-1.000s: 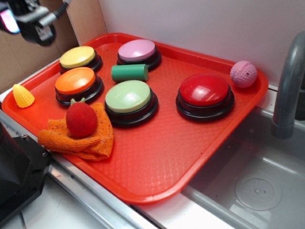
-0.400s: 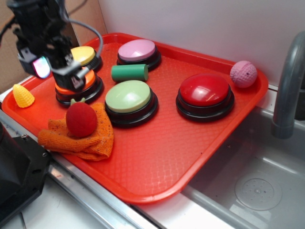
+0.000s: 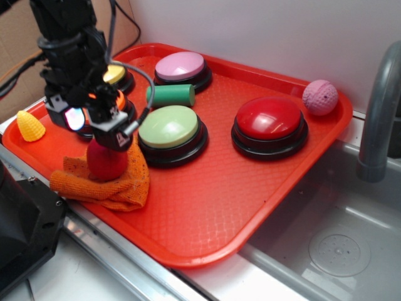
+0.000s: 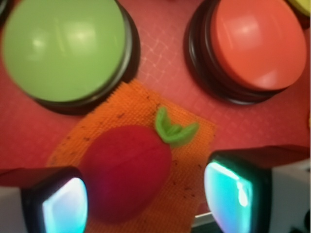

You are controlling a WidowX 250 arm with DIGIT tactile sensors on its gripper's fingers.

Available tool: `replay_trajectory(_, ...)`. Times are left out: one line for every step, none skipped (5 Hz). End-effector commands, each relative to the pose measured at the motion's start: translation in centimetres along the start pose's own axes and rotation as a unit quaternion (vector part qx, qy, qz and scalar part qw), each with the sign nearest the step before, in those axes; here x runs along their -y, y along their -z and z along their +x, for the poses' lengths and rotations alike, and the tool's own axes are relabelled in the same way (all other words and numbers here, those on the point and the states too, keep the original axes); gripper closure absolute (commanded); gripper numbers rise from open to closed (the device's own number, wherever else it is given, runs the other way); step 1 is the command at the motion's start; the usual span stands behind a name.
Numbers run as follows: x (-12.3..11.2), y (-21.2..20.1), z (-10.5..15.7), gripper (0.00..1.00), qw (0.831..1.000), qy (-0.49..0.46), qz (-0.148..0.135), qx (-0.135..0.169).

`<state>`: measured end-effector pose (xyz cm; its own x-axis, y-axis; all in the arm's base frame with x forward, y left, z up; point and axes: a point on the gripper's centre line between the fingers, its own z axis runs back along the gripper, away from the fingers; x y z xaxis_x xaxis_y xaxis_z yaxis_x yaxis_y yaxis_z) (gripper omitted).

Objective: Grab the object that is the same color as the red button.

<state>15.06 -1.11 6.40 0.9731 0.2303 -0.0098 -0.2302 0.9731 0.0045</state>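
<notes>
Fingers (image 4: 58, 206) spread apart, one on each side of the strawberry (image 4: 127, 170), nothing clamped; whether the pads touch the fruit cannot be told. In the wrist view the left finger sits low at the frame's corner, the right one (image 4: 243, 189) stands clear of the fruit's side. Both pads glow teal.

Gripper (image 3: 94, 122) hangs directly over the strawberry (image 3: 105, 164), hiding its top in the exterior view. Strawberry lies on its side on the cloth (image 3: 119, 185), green leaf tips (image 4: 172, 130) pointing toward the buttons. Cloth is orange, rumpled, near the tray's front-left corner.

Just beyond the cloth: green button (image 3: 169, 128) and orange button (image 4: 257, 43), side by side, the orange one mostly behind the arm in the exterior view. Yellow button (image 3: 116, 74) partly covered by the arm; pink button (image 3: 180, 66) at the back. Green cylinder (image 3: 170, 95) lies between pink and green buttons.

Red button (image 3: 269, 120) sits well apart, on the tray's right half. Pink ball (image 3: 320, 97) at the far right rim. Yellow cone (image 3: 29, 125) at the left edge. All on the red tray (image 3: 207, 213). Sink (image 3: 332, 244) and grey faucet (image 3: 379, 106) to the right.
</notes>
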Motion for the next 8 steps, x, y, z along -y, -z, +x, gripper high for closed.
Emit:
replay_trajectory(-0.4, 2.7, 0.2, 0.0, 0.999, -0.033, 0.003, -0.015)
replay_trajectory(-0.7, 3.1, 0.1, 0.0, 0.998, -0.053, -0.006, -0.016)
replay_trajectory(-0.6, 3.4, 0.0, 0.8, 0.998, -0.059, -0.005, -0.009)
replay_trajectory(-0.6, 3.0, 0.0, 1.0, 0.998, -0.064, -0.003, 0.002)
replay_trajectory(-0.7, 2.8, 0.2, 1.0, 0.998, -0.062, -0.004, 0.008)
replay_trajectory(-0.8, 1.2, 0.5, 1.0, 0.997, -0.071, 0.022, 0.024)
replay_trajectory(-1.0, 0.0, 1.1, 1.0, 0.998, -0.062, 0.019, 0.027)
replay_trajectory(-1.3, -2.5, 1.7, 1.0, 0.999, -0.048, 0.003, 0.026)
